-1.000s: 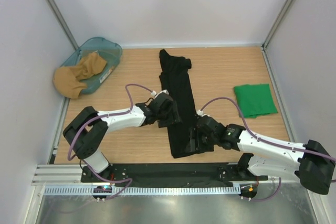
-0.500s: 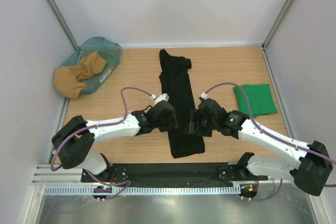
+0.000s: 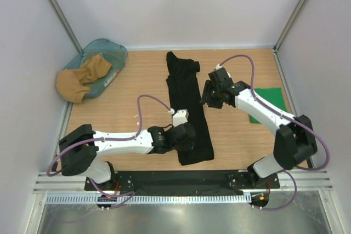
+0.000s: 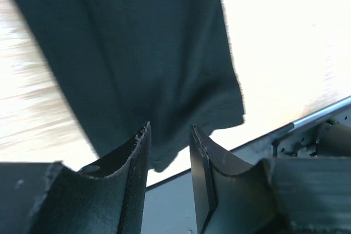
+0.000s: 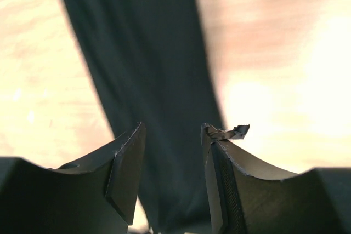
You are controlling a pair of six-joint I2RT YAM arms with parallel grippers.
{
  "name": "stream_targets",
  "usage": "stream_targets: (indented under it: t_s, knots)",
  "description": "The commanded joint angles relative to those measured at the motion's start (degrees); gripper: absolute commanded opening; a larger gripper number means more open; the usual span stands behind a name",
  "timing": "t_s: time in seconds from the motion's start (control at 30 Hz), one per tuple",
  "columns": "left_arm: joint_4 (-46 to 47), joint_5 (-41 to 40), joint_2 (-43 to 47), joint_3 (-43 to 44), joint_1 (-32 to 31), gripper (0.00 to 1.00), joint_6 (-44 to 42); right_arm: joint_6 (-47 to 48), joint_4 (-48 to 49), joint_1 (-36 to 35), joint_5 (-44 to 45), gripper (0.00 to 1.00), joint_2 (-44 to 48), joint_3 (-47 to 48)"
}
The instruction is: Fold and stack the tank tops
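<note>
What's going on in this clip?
Two arms are working on the black tank top, which lies folded into a long narrow strip. The left end effector hovers open over the strip's near end. The right end effector is open near its right edge, farther back. Neither holds any cloth. The green tank top lies already folded at the right.

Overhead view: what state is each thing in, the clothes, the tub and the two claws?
Black tank top: folded into a long narrow strip, flat on the table.
Green tank top: folded small, partly behind the right arm.
Teal tub: upright, partly filled.
Tan cloth: crumpled, spilling over the rim.
Left gripper: open, holding nothing.
Right gripper: open, holding nothing.
</note>
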State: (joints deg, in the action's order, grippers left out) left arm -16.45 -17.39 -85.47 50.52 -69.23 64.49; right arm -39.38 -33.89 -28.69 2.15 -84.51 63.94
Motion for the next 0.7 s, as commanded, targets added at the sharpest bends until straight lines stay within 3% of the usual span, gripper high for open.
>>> stream_targets:
  t_s: [0.0,0.27,0.4,0.67]
  knots:
    - [-2.97,-5.90,-3.11,3.70,-2.22,0.34,1.08,3.95,4.88,3.89,0.32,0.52,-6.17,4.60]
    - [-3.85,-5.73,-11.03,8.45,-3.72,0.26,0.64,6.50,13.58,9.17,-11.90,0.49,-21.65,17.25]
    - [-3.42,-4.59,-12.96,8.36,-4.59,0.17,1.08,5.54,17.89,10.49,-14.01,0.49,-27.71,21.30]
    - [-3.42,-1.87,-12.27,2.84,-5.56,0.10,3.36,6.06,17.02,11.55,-13.67,0.51,-39.92,32.36]
